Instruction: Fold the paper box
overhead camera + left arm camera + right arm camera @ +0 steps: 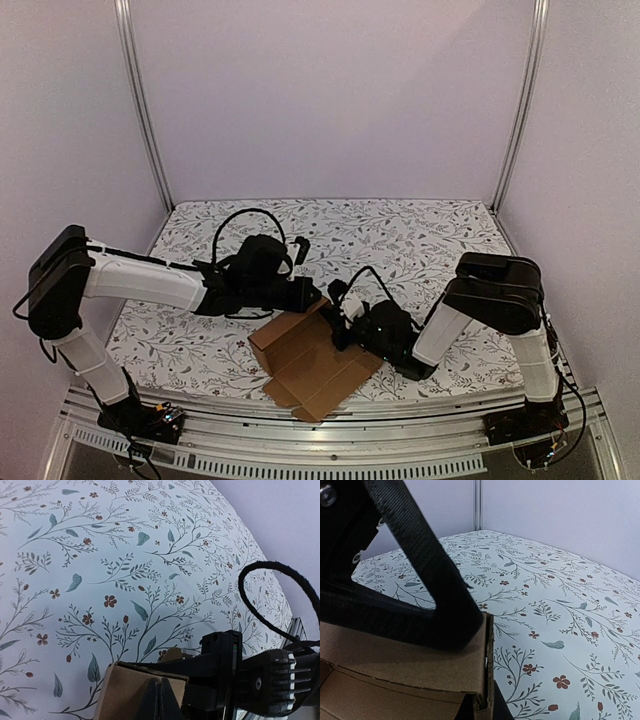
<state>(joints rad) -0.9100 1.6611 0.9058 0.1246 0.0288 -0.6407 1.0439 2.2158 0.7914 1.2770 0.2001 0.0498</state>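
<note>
The table [400, 235] is taken in whole from high above its near edge, facing the back wall [330, 100]. Both wrist views are set low and close over the flowered surface, looking slantwise across it. The paper box [312, 362] is shared by all three.

We see the paper box [318, 368] as plain brown, unmarked cardboard, only partly folded: its creased panels lie flat and skewed on the flowered table [420, 235] close to the near edge, while one long wall along its far side stands raised.
</note>
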